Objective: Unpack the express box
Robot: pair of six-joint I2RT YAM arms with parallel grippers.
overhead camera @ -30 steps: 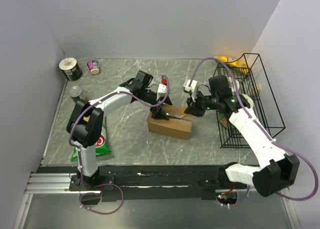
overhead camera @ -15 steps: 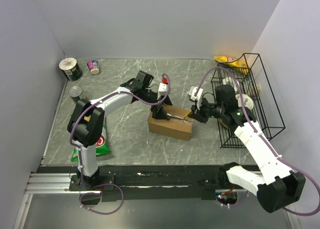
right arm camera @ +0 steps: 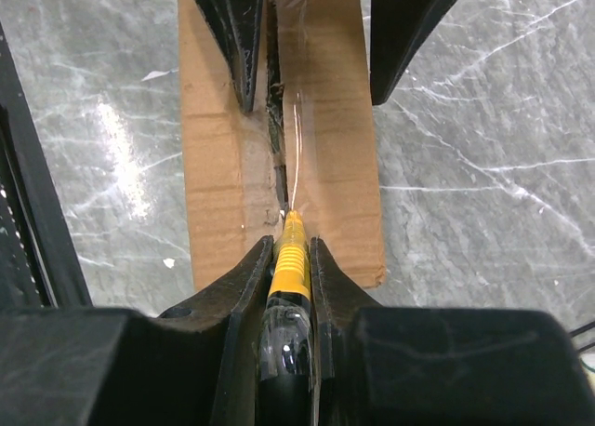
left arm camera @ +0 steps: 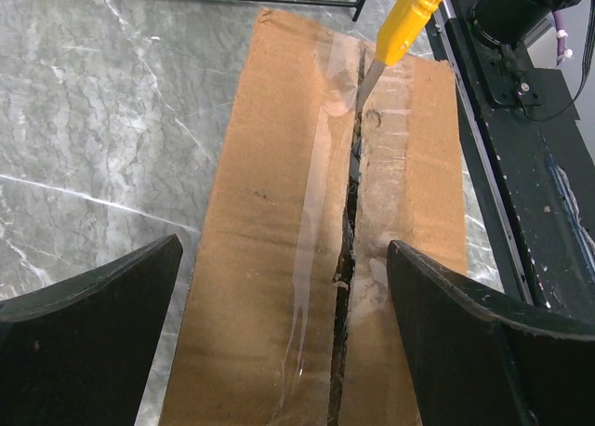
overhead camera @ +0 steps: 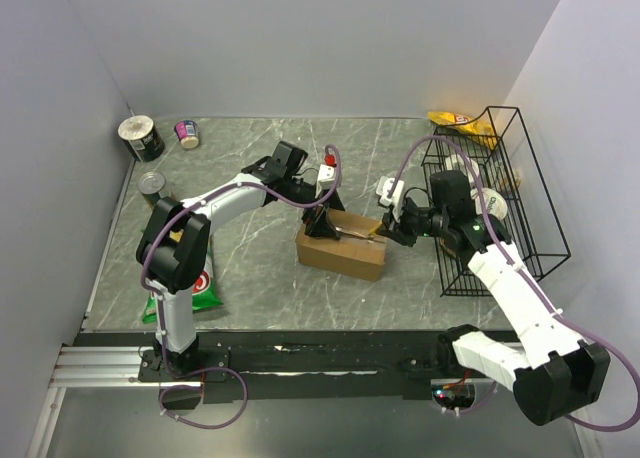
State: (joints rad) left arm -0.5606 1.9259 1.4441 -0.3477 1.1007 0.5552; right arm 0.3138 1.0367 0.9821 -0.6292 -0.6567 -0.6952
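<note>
right gripper clamps knife | tip at express box seam (partly slit)

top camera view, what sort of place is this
Probably a robot lab test cell: plain grey walls box in a marble-look table, and two arms are bolted to a rail at its near edge.

Wire rack close R of box

Top camera looks down; wrist cameras closely share the express box.
</note>
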